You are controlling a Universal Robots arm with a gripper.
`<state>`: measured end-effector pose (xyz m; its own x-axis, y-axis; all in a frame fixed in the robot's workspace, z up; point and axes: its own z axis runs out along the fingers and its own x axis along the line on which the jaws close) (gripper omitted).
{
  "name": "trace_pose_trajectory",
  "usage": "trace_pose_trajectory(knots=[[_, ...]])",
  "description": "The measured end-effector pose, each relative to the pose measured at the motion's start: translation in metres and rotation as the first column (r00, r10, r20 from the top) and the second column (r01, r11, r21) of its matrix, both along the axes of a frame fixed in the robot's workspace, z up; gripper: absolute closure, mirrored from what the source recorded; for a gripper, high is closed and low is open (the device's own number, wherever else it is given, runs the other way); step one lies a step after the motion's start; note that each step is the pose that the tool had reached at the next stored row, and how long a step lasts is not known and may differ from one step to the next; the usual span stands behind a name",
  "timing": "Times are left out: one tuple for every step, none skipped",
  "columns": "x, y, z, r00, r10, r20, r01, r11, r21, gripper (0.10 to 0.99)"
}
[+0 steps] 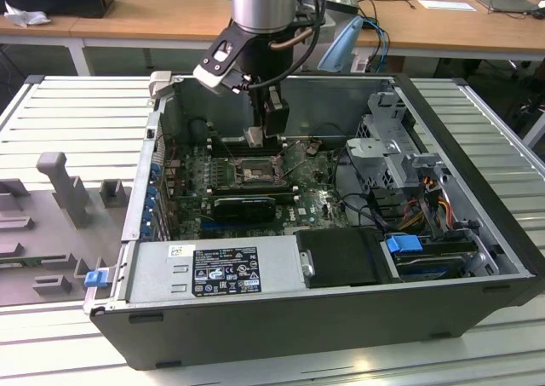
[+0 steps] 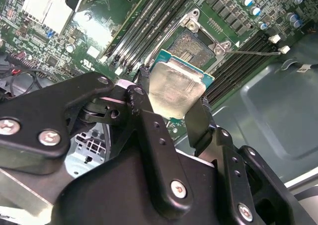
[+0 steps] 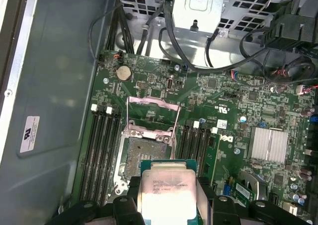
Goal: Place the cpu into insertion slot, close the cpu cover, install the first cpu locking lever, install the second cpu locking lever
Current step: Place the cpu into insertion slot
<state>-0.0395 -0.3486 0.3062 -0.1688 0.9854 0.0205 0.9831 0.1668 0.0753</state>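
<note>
My gripper [image 1: 258,137] hangs inside the open computer case, shut on the cpu [image 1: 254,139], a pale silvery square chip. In both wrist views the cpu [image 2: 176,88] [image 3: 166,192] sits between the black fingers [image 2: 142,88], held by its edges. The insertion slot [image 1: 247,172] [image 2: 192,42] [image 3: 144,153] lies a little below the chip, open, with green board around it. The cpu cover [image 3: 150,116] stands flipped up at the slot's side nearest the drive cage. A thin lever [image 2: 248,51] sticks out beside the slot.
Long black memory slots [image 3: 102,145] flank the socket on both sides. A finned heatsink [image 3: 268,144] and a black card [image 1: 245,205] lie nearby. A metal drive cage [image 1: 393,147], loose cables [image 3: 149,36] and the power supply [image 1: 217,268] crowd the case [image 1: 477,181].
</note>
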Motion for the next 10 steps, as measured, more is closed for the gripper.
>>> trace_pose_trajectory(knots=[[0.0000, 0.0000, -0.0004, 1.0000, 0.000, 0.0000, 0.000, 1.0000, 0.000, 0.561], [0.0000, 0.0000, -0.0007, 1.0000, -0.001, 0.0000, 0.001, 1.0000, 0.000, 0.561], [0.0000, 0.0000, -0.0010, 1.0000, -0.001, 0.0000, 0.001, 1.0000, 0.000, 0.561], [0.0000, 0.0000, -0.0013, 1.0000, -0.001, 0.0000, 0.001, 1.0000, 0.000, 0.561], [0.0000, 0.0000, -0.0016, 1.0000, -0.001, 0.0000, 0.001, 1.0000, 0.000, 0.561], [0.0000, 0.0000, -0.0021, 1.0000, -0.002, 0.0000, 0.002, 1.0000, 0.000, 0.561], [0.0000, 0.0000, -0.0023, 1.0000, -0.002, 0.0000, 0.002, 1.0000, 0.000, 0.561], [0.0000, 0.0000, -0.0026, 1.0000, -0.002, 0.0000, 0.002, 1.0000, 0.000, 0.561], [0.0000, 0.0000, -0.0029, 1.0000, -0.002, -0.0001, 0.002, 1.0000, 0.000, 0.561], [0.0000, 0.0000, -0.0032, 1.0000, -0.002, 0.0000, 0.002, 1.0000, 0.000, 0.561]])
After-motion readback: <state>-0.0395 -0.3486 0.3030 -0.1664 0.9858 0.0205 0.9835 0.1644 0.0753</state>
